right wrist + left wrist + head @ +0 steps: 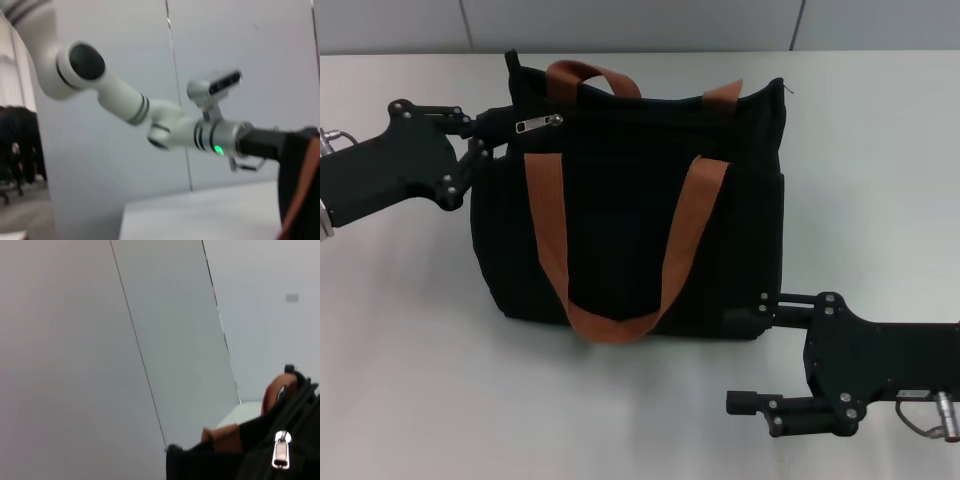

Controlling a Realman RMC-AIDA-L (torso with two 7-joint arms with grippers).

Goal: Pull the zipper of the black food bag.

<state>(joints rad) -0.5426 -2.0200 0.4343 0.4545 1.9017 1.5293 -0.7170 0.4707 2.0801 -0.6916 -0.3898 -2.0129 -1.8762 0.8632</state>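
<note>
Large boxy black fabric food bag (640, 210) stands upright on the pale grey tabletop (410, 380), roughly centre of the scene. Two orange-brown webbing handles: the near one (620, 250) hangs down the front face in a long U, the far one (620, 80) arches over the top edge.

Small silver metal zipper pull tab (538, 124) lies along the black zip line at the bag's upper left, close to the left end of the top edge. In the left wrist view the same tab (281, 450) hangs against the dark fabric, with a bit of orange-brown strap just beside it.

Left gripper (480, 135): black, comes in from the left and sits at the bag's upper left corner, fingertips touching or just against the fabric, a little left of the pull tab. Its fingers lie close together at that corner; whether they clamp fabric or merely press on it cannot be told.

Right gripper (750, 352): black, low at the near right. One finger (790, 305) lies at the bag's lower right corner; the other (760, 405) is well apart from it, nearer, over bare table. Jaws spread wide, holding nothing.

Right wrist view shows the white left arm (150, 115) reaching toward the bag's edge (300, 185). Grey wall panels (620, 25) behind the table.
</note>
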